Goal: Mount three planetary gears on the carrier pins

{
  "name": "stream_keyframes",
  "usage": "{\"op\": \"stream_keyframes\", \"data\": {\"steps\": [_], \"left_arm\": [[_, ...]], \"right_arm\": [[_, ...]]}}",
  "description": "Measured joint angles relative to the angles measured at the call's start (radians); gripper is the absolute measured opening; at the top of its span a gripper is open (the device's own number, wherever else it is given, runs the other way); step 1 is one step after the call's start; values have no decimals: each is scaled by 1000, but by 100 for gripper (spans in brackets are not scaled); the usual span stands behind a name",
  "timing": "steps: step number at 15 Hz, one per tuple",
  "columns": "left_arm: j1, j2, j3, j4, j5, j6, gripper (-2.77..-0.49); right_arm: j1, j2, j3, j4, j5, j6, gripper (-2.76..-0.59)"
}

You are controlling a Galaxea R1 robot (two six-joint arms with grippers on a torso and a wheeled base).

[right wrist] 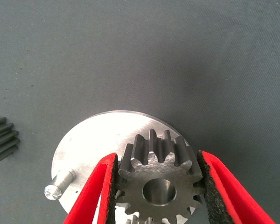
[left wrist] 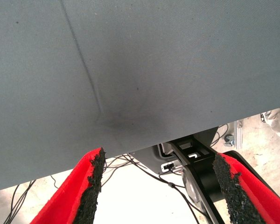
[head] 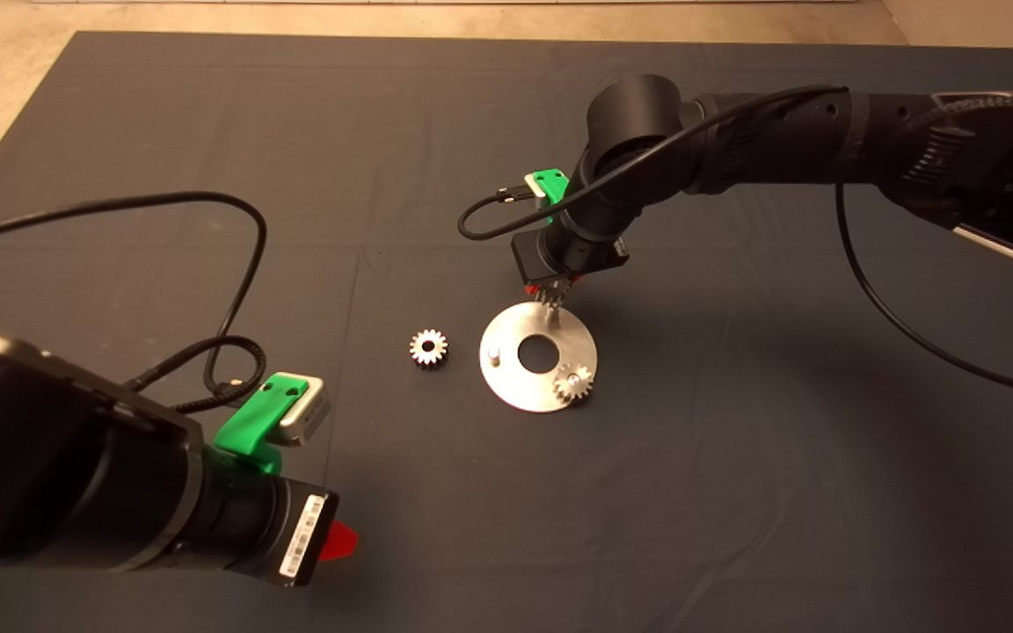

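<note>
The right gripper (right wrist: 156, 186) held a planetary gear (right wrist: 158, 184) pinched between its pads, above the disc (head: 506, 387) at its twelve o'clock edge. If the bore sat off the pin hidden beneath, I judged the gear could jam or tilt; another gear (head: 574, 383) was seated at five o'clock, a bare pin (head: 493, 356) stood at nine, a third gear (head: 428, 346) lay on the mat (head: 735, 492), and the left gripper (left wrist: 158, 191) waited open at the lower left.

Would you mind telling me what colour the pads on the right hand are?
Black pads on red fingers, clearest in the right wrist view.
</note>
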Motion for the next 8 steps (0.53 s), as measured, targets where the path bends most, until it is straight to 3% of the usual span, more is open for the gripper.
{"op": "stream_keyframes", "data": {"steps": [8], "left_arm": [[0,0,0,0,0,0,-162]], "right_arm": [[0,-1,0,12,1,-4,-234]]}}
